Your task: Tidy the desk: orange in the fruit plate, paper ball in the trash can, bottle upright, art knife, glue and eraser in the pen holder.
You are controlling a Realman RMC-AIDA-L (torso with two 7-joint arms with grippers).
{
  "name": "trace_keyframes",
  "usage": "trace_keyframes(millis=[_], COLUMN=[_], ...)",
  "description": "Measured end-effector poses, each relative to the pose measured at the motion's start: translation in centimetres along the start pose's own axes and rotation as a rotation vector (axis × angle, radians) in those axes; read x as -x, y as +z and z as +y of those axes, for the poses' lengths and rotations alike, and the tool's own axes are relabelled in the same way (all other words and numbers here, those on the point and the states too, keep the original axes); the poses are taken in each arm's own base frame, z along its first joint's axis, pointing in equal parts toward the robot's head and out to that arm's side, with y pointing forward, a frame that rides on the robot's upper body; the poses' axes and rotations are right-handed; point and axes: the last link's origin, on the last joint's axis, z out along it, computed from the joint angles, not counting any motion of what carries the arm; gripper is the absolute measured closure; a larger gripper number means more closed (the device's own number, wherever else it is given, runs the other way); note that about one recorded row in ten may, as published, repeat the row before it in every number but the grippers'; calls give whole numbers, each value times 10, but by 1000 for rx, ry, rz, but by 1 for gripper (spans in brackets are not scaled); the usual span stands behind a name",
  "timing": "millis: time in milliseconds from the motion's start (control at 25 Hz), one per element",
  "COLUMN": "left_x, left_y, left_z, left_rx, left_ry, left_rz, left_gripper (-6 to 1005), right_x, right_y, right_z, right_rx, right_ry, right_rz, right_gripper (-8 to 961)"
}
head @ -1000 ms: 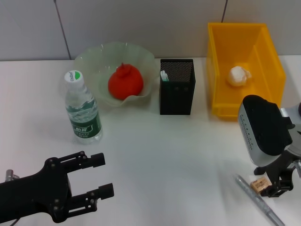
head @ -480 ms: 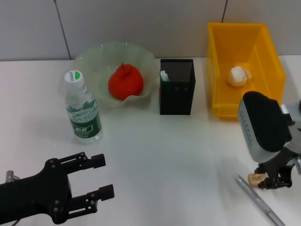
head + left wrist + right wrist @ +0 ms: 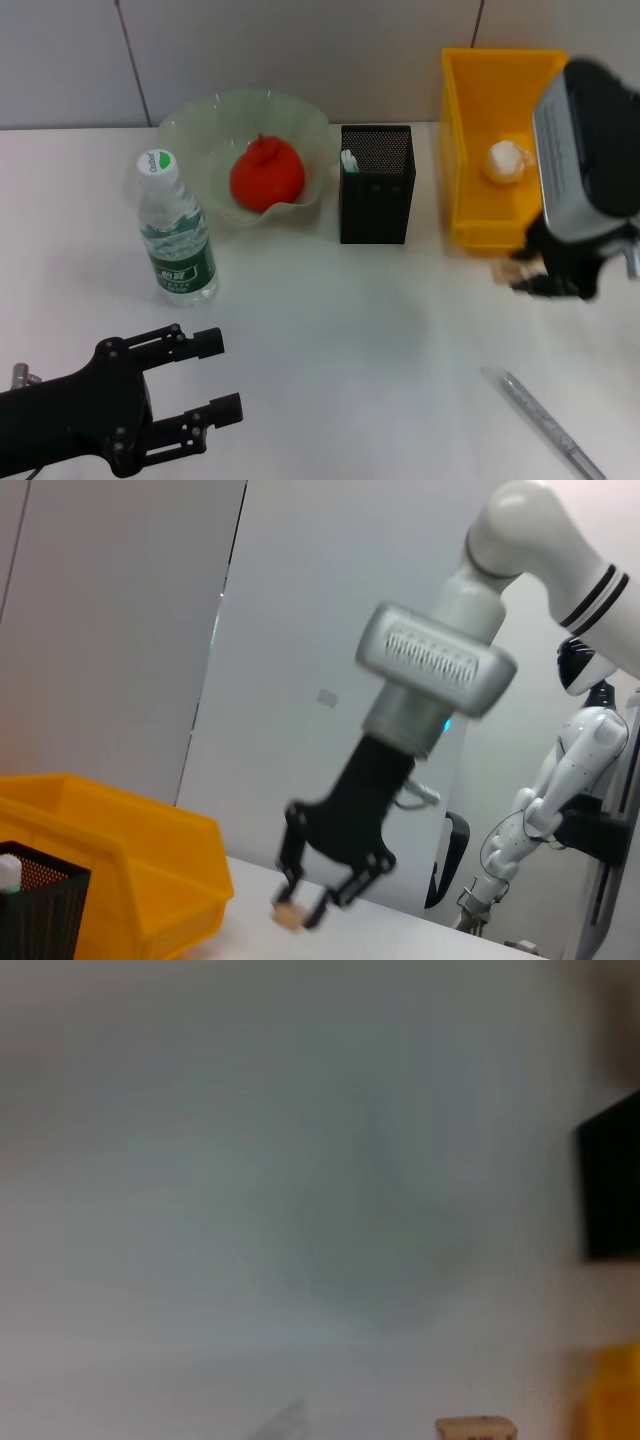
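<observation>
Currently the right arm carries a small item across the counter [image 3: 400, 330]. Largest first: the trash can [image 3: 470, 140] stands just behind and beside the right claw [image 3: 530, 281], with the paper ball [image 3: 507, 160] lying inside it, so that step looks done. Off to the claw's left sits the fruit plate [image 3: 200, 130] holding the orange [image 3: 267, 175]; nearer the left claw the bottle [image 3: 177, 235] stands upright on its base. The pen holder [image 3: 376, 185], between plate and can, is to the right claw's left and shows a whitish tip poking from its near corner, likely a tool already stowed; which one I cannot tell.

Right claw: clamped on the eraser [image 3: 289, 916], lifted clear of the counter in the left wrist view; pinching a block so tiny by its sides is presumably what lets it drop cleanly into the mesh cup. Left claw [image 3: 215, 375]: fingers apart, holding nothing, parked low at the near edge. A slim pen [image 3: 545, 425] lies on the counter below the right claw.
</observation>
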Motion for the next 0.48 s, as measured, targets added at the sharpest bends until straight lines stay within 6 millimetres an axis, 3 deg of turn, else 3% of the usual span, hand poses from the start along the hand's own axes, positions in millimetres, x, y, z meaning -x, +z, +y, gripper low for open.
trace_keyframes(millis=[160, 480], left_x=[0, -1], left_y=[0, 0], left_z=[0, -2], left_rx=[1, 5], left_ry=[3, 32], left_rz=[0, -5], left_gripper=[300, 301], right_x=[12, 22], right_y=[-7, 4], right_z=[-11, -41], right_rx=[-109, -293], right_ry=[46, 227], right_rz=[-121, -352], right_gripper=[663, 644])
